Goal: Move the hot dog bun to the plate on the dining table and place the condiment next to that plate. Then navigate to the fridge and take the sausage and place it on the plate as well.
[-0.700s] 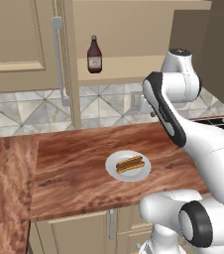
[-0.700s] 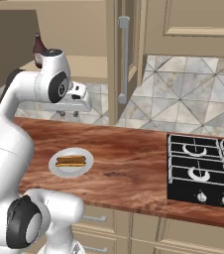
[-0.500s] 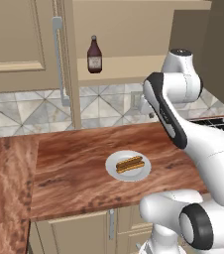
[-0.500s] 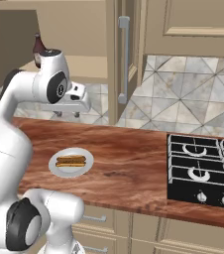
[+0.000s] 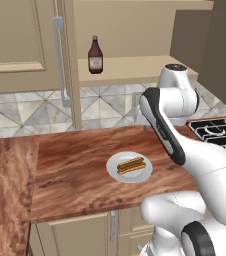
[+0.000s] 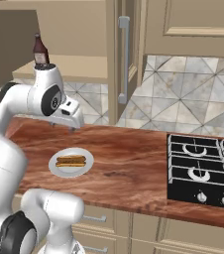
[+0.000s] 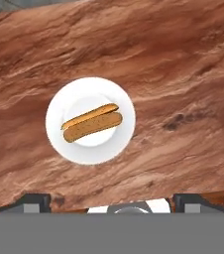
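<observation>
Arm: folded high over the wooden counter (image 5: 75,170), elbow bent, wrist turned down toward the plate (image 7: 59,134).
Gripper (image 6: 74,125): jaws spread wide, holding nothing; seemingly well above the plate.
Bun (image 7: 91,122): lies across the plate's middle.
Bottle (image 5: 95,55): upright on the recessed shelf (image 5: 135,70) behind the counter.
Stove (image 6: 203,168): to the arm's right.

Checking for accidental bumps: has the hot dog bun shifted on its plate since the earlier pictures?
No. The hot dog bun lies in the same spot on the plate, which sits equally far from the counter's front edge.
</observation>
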